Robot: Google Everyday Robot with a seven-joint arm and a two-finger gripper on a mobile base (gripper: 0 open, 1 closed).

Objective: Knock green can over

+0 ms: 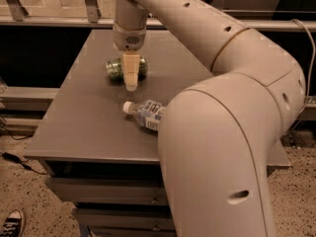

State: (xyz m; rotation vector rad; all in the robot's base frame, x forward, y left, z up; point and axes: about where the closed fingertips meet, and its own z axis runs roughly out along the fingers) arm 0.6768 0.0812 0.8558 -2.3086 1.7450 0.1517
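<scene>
pincer: the pincer [131, 85] hangs tip-down from the arm in the upper middle of the frame, with its tip just above the worktop. From this angle it reads as one cream wedge, so honestly can't tell if it's wide or narrow.

green can: the green can [114, 68] is on the far part of the worktop, upper middle of the frame. It looks to be lying on its side, long way running left to right. The pincer crosses in front of its middle, so green shows on both sides of it. Can't tell whether the two actually touch.

bottle: a clear plastic bottle [147, 113] lies on its side nearer the middle of the frame, white cap pointing left. Its other end is hidden behind the arm.

arm: the big cream arm [237, 132] fills the right side and reaches over the top.

worktop: the grey worktop [84, 127] has drawers [113, 191] below it.

floor: a shoe [10, 223] sits in the lower left corner.
</scene>
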